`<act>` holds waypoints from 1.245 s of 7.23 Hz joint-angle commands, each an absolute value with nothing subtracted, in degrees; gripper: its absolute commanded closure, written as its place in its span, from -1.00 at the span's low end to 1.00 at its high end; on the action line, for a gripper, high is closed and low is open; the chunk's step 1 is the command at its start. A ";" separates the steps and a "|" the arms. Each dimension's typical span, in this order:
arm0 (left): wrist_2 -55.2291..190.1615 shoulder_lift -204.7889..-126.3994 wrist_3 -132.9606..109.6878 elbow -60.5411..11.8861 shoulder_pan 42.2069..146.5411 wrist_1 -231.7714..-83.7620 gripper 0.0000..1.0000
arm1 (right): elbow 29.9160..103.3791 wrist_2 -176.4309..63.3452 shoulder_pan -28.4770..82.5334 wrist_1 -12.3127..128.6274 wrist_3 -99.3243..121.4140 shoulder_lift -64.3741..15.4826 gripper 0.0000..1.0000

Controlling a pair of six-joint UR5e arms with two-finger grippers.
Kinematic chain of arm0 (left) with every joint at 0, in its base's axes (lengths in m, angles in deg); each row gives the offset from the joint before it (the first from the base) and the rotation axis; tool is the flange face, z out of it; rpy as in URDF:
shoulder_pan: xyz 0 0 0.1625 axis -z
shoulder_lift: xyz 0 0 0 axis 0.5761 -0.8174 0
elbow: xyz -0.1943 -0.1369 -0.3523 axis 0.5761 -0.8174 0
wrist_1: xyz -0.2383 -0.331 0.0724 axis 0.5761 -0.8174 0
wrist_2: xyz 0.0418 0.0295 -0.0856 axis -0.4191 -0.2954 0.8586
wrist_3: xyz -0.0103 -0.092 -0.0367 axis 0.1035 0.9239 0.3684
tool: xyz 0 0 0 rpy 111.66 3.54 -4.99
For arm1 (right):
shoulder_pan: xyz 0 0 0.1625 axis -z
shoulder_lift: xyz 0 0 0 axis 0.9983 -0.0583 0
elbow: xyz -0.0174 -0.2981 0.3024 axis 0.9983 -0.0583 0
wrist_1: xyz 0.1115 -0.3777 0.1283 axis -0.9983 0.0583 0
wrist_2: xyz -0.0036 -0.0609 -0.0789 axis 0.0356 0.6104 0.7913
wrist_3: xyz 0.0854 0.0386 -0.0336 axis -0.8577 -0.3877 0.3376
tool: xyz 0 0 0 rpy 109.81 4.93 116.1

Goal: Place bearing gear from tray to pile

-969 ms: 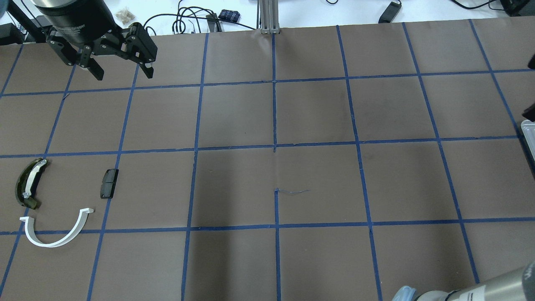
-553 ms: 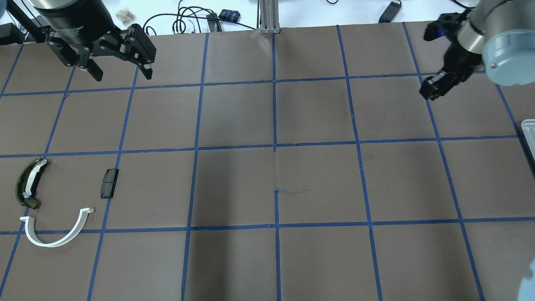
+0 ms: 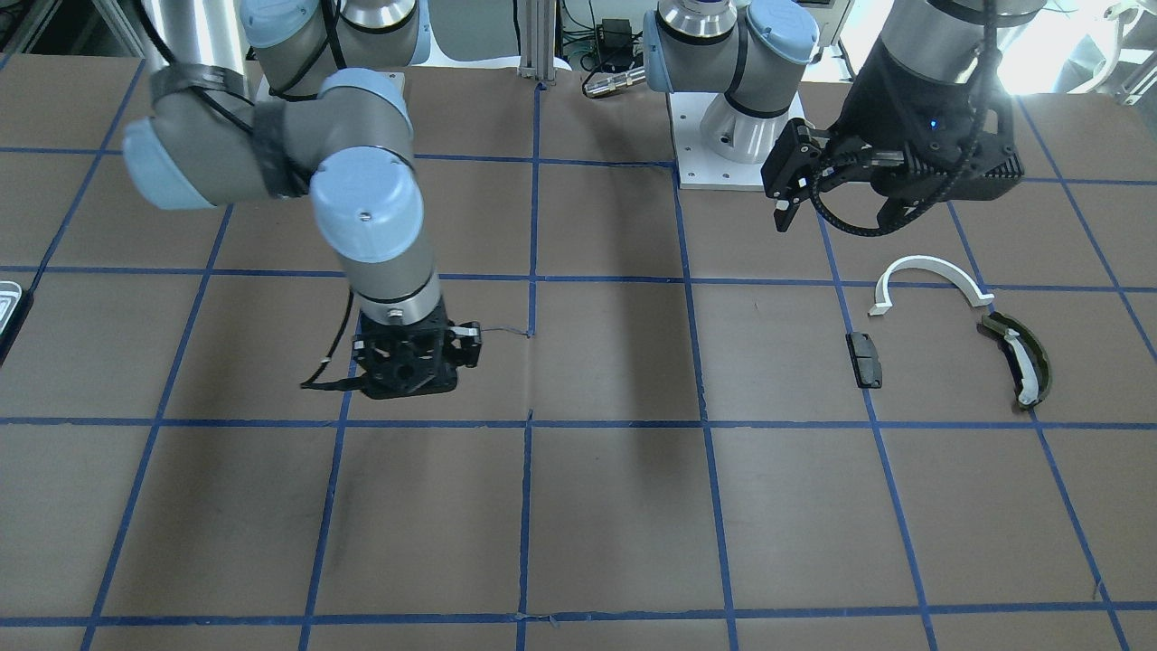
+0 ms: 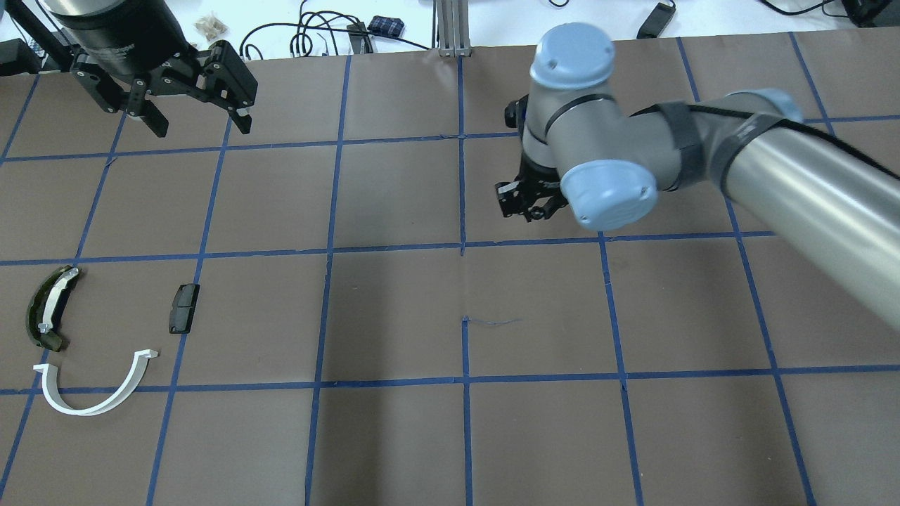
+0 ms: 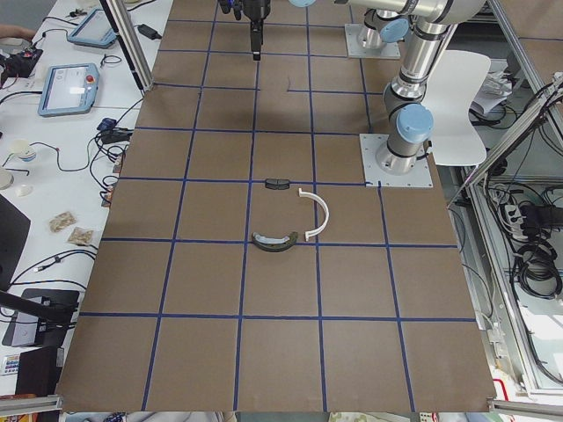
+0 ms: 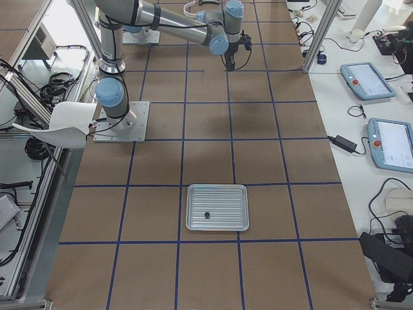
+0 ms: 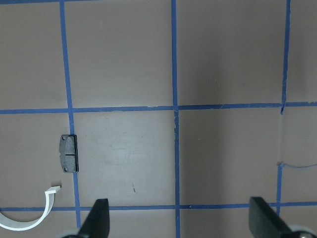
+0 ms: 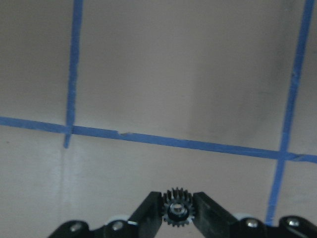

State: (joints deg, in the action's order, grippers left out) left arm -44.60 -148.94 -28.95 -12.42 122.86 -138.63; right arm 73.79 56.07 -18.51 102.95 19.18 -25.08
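Note:
My right gripper [image 8: 177, 212] is shut on a small black toothed bearing gear [image 8: 177, 206] and holds it above the middle of the table [image 4: 529, 205]. The pile lies at the table's left: a white half-ring arc [image 4: 90, 410], a small black block [image 4: 183, 308] and a dark olive curved piece [image 4: 43, 313]. My left gripper [image 4: 193, 125] is open and empty, high above the far left, beyond the pile. The silvery tray [image 6: 226, 197] lies at the right end with one small dark part [image 6: 207, 214] on it.
The table is brown paper with a blue tape grid [image 4: 464, 246]. Cables and small items [image 4: 316, 31] lie beyond the far edge. An aluminium post [image 4: 450, 28] stands at the far middle. The right arm's elbow [image 4: 605, 183] reaches across the right half.
The right arm has swung in from the right edge toward the table's middle, carrying the gear leftward. The left gripper has barely moved.

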 commanded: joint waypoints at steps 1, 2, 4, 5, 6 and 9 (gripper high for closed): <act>-44.42 -148.81 -29.88 -12.46 121.41 -138.69 -1.00 | 74.99 55.42 -25.38 112.34 8.68 -19.17 0.88; -44.33 -148.73 -29.80 -12.55 121.31 -138.69 -1.00 | 75.51 56.21 -25.92 112.72 9.26 -18.63 0.85; -43.72 -148.29 -29.62 -14.38 121.75 -138.70 -1.00 | 77.09 55.69 -26.02 113.07 9.36 -18.53 -0.30; -43.54 -149.07 -29.53 -15.79 122.19 -138.35 -1.00 | 77.01 56.04 -25.93 113.07 10.31 -18.19 -0.99; -43.37 -149.34 -29.97 -16.93 122.28 -137.82 -1.00 | 76.32 56.39 -25.23 112.90 13.97 -18.79 -1.00; -39.41 -153.10 -24.47 -18.26 126.47 -128.73 -1.00 | 73.06 58.24 -12.71 103.08 25.12 -27.55 -1.00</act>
